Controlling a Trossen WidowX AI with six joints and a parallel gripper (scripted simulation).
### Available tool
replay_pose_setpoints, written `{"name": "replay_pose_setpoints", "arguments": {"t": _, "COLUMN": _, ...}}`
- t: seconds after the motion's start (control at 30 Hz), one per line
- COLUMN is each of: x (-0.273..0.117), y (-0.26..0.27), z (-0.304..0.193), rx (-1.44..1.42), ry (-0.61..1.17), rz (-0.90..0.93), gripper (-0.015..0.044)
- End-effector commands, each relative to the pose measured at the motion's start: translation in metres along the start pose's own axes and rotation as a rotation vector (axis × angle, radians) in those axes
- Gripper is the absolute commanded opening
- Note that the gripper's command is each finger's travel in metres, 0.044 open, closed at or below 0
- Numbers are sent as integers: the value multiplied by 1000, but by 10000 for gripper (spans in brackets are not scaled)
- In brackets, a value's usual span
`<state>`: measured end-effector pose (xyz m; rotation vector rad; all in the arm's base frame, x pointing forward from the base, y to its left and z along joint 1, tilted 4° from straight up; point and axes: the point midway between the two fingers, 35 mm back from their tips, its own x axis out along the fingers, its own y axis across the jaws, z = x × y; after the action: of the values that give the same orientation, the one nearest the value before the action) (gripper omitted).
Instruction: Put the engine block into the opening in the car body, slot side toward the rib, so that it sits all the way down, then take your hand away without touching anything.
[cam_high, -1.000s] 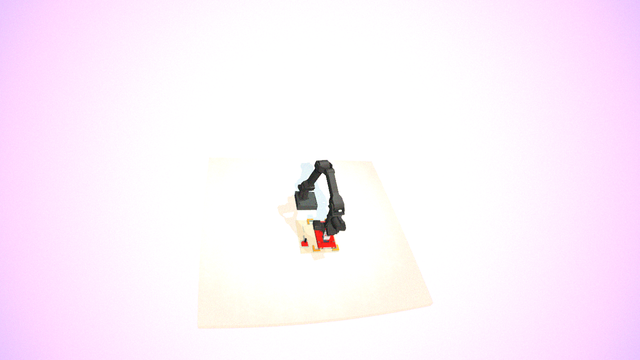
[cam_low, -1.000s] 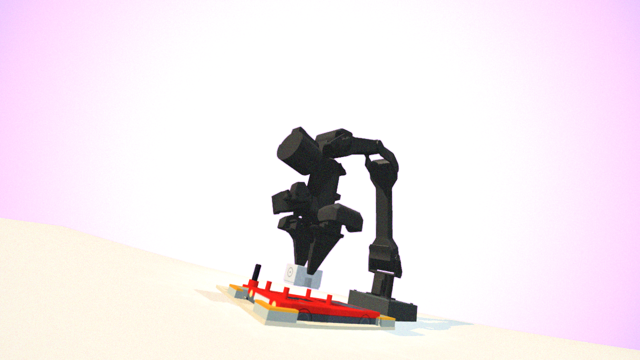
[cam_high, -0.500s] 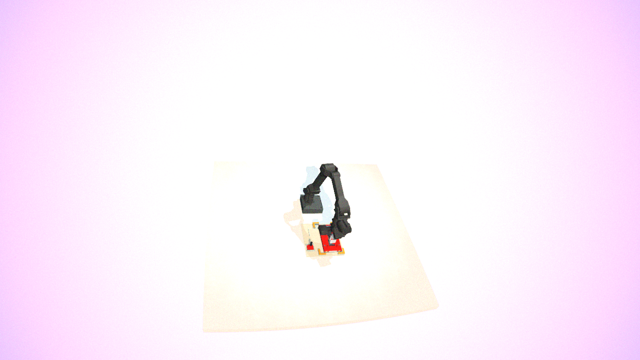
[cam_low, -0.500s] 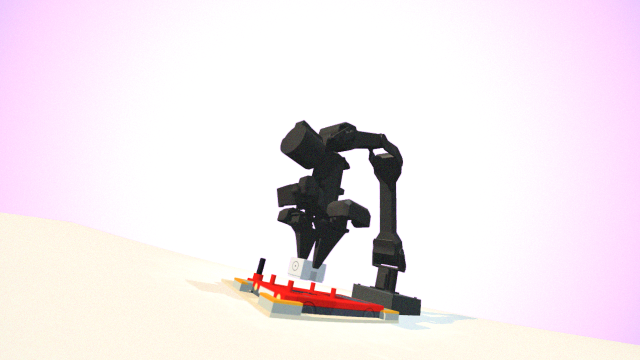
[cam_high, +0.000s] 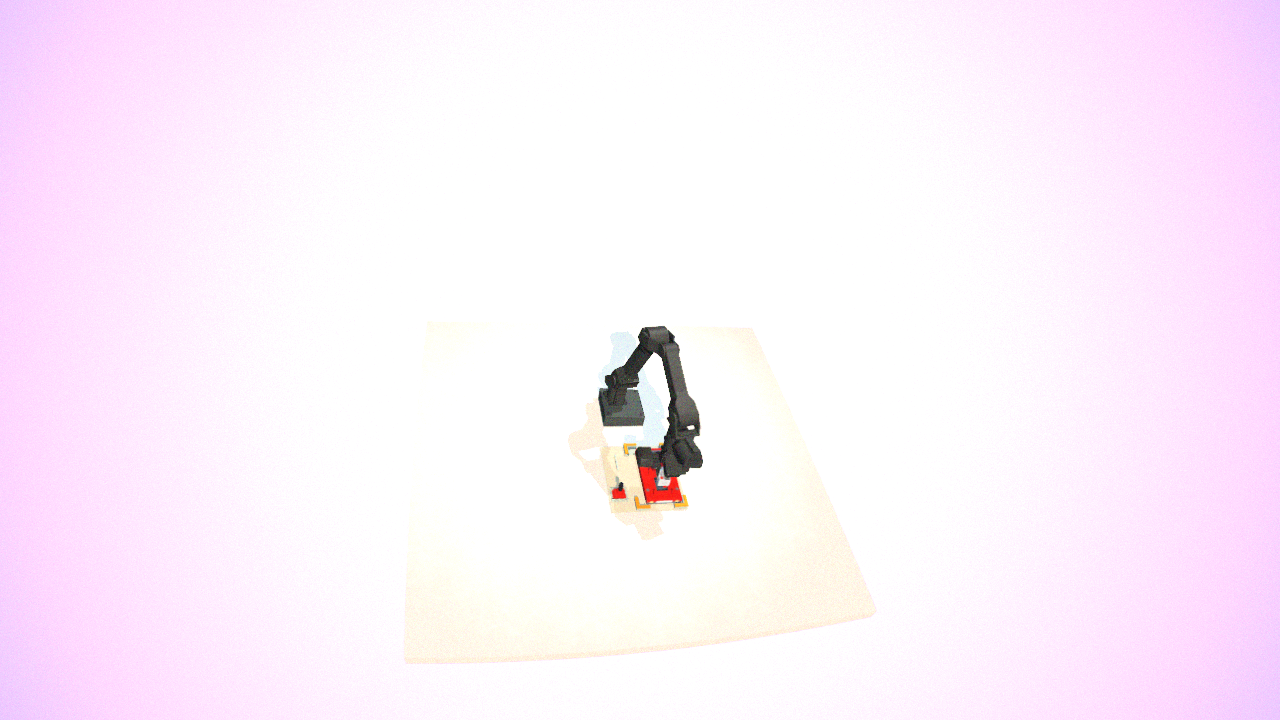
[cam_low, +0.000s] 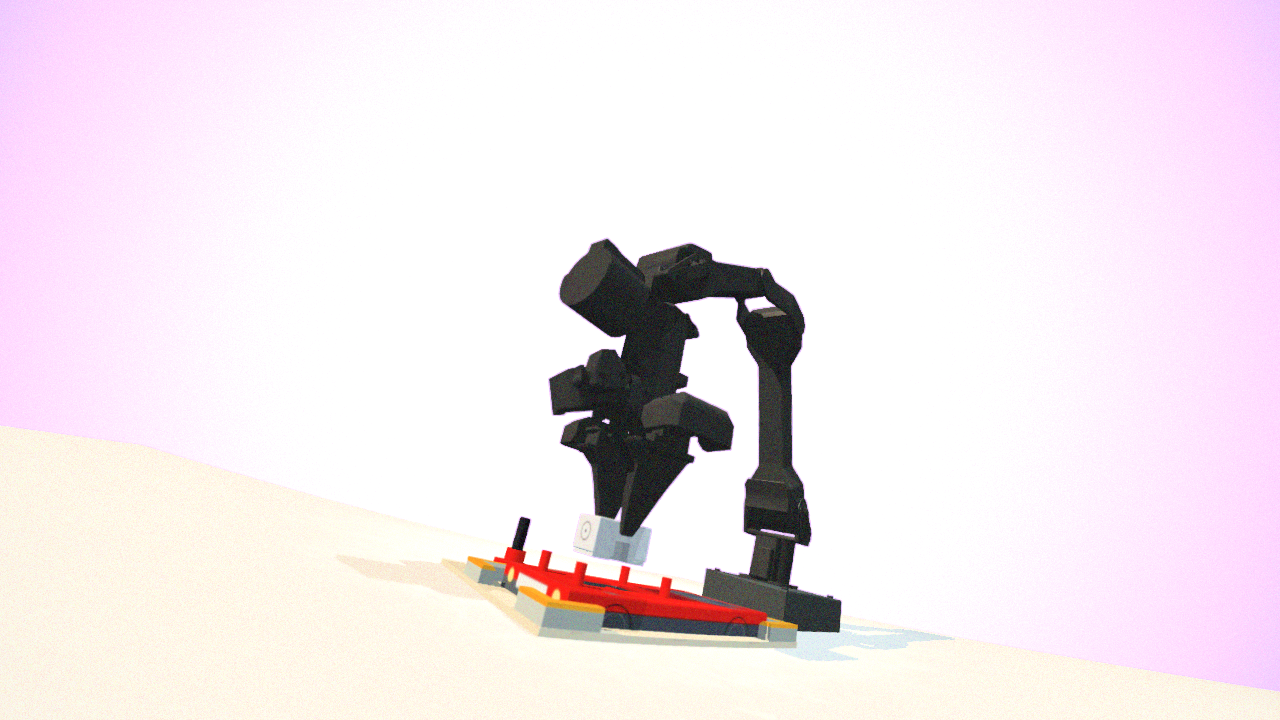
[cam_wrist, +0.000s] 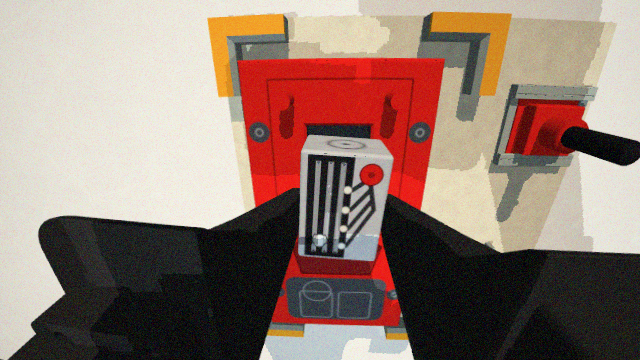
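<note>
With my black tapered jaws (cam_low: 619, 526) gripping the pale grey rectangular engine block (cam_low: 597, 537) (cam_wrist: 327, 200) above the flat red car body (cam_high: 651, 492) (cam_low: 707, 607) (cam_wrist: 280, 105), I should align slot with rib, then lower straight and gently.

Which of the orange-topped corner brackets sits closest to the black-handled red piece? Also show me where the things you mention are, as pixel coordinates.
In the wrist view, the upper-right orange-topped bracket (cam_wrist: 492, 55): it stands between the red car body (cam_wrist: 340, 100) and the black-handled piece (cam_wrist: 540, 127); the upper-left one is across the body.

Orange-topped grey corner brackets (cam_high: 642, 504) (cam_low: 559, 616) (cam_wrist: 495, 24) stand on a pale baseboard (cam_high: 627, 470) (cam_low: 680, 638) (cam_wrist: 455, 150). Near them, a black handle (cam_high: 621, 486) (cam_low: 520, 533) (cam_wrist: 600, 145) rises from a red block (cam_high: 618, 494) (cam_low: 514, 556) (cam_wrist: 542, 125).
</note>
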<state>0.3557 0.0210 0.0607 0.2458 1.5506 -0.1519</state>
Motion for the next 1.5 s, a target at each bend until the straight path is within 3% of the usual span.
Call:
{"name": "replay_pose_setpoints", "arguments": {"t": 0.0, "x": -1, "y": 1, "z": 1, "rx": 111, "ry": -1, "rz": 6, "gripper": 159}}
{"name": "replay_pose_setpoints", "arguments": {"t": 0.2, "x": -1, "y": 1, "z": 1, "rx": 86, "ry": -1, "rz": 6, "gripper": 159}}
{"name": "replay_pose_setpoints", "arguments": {"t": 0.53, "x": -1, "y": 1, "z": 1, "rx": -209, "ry": -2, "rz": 6, "gripper": 159}}
{"name": "replay_pose_setpoints", "arguments": {"t": 1.03, "x": -2, "y": 1, "z": 0, "rx": 77, "ry": -1, "rz": 6, "gripper": 159}}
{"name": "replay_pose_setpoints", "arguments": {"t": 1.47, "x": -2, "y": 1, "z": 0, "rx": -86, "ry": -2, "rz": 6, "gripper": 159}}
